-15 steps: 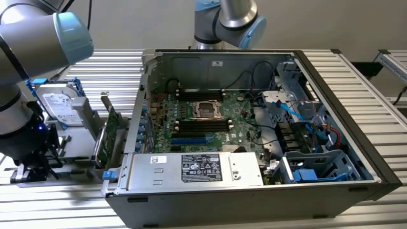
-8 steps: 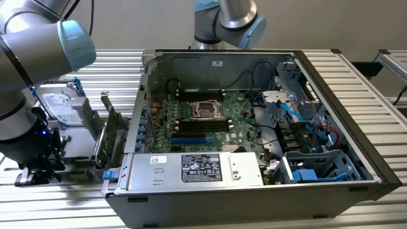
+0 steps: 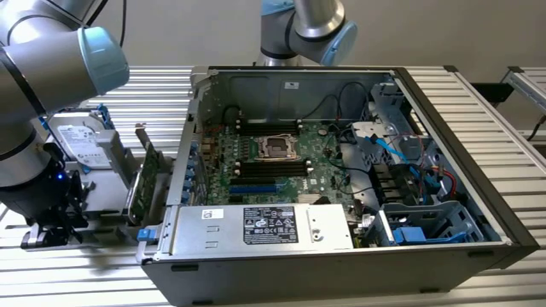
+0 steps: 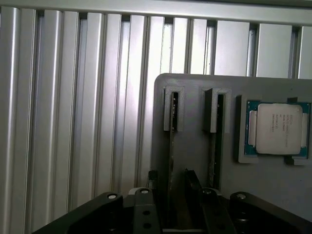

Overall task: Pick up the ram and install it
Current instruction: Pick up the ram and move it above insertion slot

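The fingers [image 4: 192,181] stand partly open astride the ram [image 4: 172,146] (edge-on in its grey holder [image 4: 192,141]); contact cannot be told; the ram's near end hides behind the wrist housing [image 4: 112,214].

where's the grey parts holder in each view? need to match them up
Exterior view: the grey parts holder sits to the exterior view's left of the open computer case, with the upright expansion card standing in it.
Wrist view: the grey parts holder is seen close up, two narrow slots beside a processor chip.
Shared landmark: the ribbed aluminium table beneath it.
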`<action>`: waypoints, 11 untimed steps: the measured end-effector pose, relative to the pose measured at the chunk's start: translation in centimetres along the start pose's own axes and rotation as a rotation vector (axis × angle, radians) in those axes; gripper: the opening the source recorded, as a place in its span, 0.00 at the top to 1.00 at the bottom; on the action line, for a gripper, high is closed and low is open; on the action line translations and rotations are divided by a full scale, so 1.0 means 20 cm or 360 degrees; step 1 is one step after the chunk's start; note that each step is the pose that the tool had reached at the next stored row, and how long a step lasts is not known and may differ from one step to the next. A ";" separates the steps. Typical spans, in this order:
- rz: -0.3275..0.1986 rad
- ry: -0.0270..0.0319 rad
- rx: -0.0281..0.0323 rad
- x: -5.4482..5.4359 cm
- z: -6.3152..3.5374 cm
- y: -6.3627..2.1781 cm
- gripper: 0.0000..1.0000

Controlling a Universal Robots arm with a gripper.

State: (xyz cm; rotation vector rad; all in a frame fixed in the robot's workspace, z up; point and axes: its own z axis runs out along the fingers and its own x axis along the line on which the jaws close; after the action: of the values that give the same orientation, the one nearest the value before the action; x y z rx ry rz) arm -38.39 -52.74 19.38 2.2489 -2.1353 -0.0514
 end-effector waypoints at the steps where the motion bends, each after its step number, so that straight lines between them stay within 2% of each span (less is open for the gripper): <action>1: 0.0000 0.00000 0.00000 0.00 0.000 0.000 0.64; 8: 0.0000 0.00017 -0.00003 0.00 0.000 0.000 0.66; 9: 0.0000 0.00023 -0.00003 0.00 0.000 0.000 0.72; 10: 0.0000 0.00029 -0.00003 0.00 0.000 0.000 0.72; 11: 0.0000 0.00035 -0.00003 0.00 0.000 0.000 0.79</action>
State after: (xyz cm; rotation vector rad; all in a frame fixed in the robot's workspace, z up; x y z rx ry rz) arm -38.40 -52.74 19.38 2.2477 -2.1342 -0.0491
